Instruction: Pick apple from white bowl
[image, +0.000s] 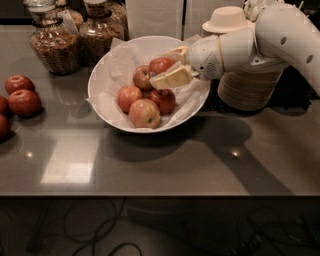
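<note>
Kitchen-like counter (150, 160): food jars (52, 47), stacked tan bowls (247, 90), loose apples (24, 102); gripper (162, 67) over the white bowl (100, 75)

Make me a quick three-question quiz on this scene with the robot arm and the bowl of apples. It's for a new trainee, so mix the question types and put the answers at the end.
1. True or false: the tool is over the table's front edge.
2. How many apples show in the white bowl?
3. What stands behind the bowl, toward the picture's left? A: glass jars. B: a kettle. C: a laptop.

Key
1. False. It is over the back right part of the white bowl, among the apples.
2. Five.
3. A.
</note>
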